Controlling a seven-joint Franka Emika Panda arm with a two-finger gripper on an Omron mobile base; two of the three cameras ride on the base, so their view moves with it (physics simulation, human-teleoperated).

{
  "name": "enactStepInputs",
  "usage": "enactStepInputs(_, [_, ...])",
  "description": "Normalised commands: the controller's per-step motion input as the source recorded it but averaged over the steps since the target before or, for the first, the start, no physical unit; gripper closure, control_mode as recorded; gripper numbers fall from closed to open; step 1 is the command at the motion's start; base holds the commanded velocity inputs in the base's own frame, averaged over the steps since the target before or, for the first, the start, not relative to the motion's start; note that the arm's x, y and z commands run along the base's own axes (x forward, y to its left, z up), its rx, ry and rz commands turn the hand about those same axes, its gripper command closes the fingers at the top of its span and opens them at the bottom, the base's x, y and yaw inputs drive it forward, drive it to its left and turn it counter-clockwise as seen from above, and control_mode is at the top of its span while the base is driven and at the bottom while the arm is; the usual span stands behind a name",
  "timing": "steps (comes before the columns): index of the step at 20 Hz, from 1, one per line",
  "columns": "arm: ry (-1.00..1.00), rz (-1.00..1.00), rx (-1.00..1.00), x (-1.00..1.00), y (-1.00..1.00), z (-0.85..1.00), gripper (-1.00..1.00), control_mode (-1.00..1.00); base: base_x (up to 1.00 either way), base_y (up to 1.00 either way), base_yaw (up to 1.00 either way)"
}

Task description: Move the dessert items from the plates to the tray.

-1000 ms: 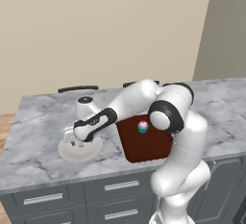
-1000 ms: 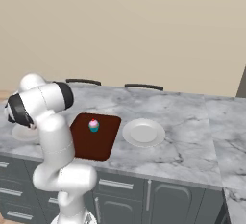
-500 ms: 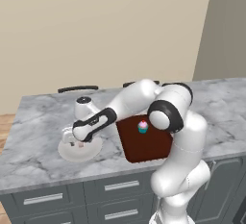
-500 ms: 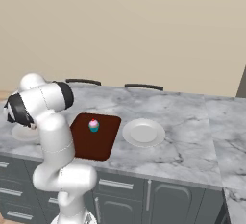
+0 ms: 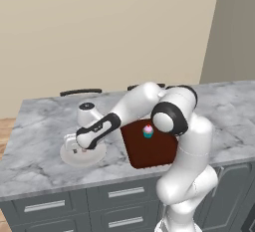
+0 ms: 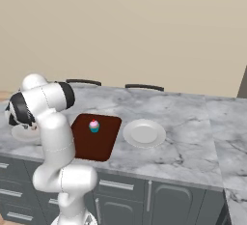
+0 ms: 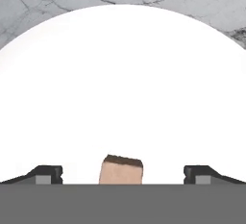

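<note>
Jaws spread wide, the gripper [image 7: 123, 177] hangs low over the left plate [image 7: 125, 83], the tan morsel [image 7: 121, 169] between its fingertips; closing comes next. Beyond, the cupcake [image 5: 148, 131] sits on the tray [image 5: 149, 151].

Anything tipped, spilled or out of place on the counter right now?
Nothing stands out. The cupcake stands upright on the tray. The small tan morsel sits on its plate between the open gripper fingertips. The other plate lies flat and bare beside the tray.
</note>
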Motion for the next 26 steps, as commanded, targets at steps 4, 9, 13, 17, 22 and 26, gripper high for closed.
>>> enactStepInputs(4, [0.0,0.0,0.0,0.0,0.0,0.0,1.0,-1.0,0.0,0.0,0.0])
enactStepInputs(9, [0.0,0.0,0.0,0.0,0.0,0.0,1.0,-1.0,0.0,0.0,0.0])
enactStepInputs(13, [0.0,0.0,0.0,0.0,0.0,0.0,1.0,-1.0,0.0,0.0,0.0])
enactStepInputs(17, [0.0,0.0,0.0,0.0,0.0,0.14,1.0,-1.0,0.0,0.0,0.0])
enactStepInputs(22, [0.0,0.0,0.0,-0.02,-0.07,0.69,1.0,-1.0,0.0,0.0,0.0])
enactStepInputs(26, [0.0,0.0,0.0,-0.04,-0.31,0.59,1.0,-1.0,0.0,0.0,0.0])
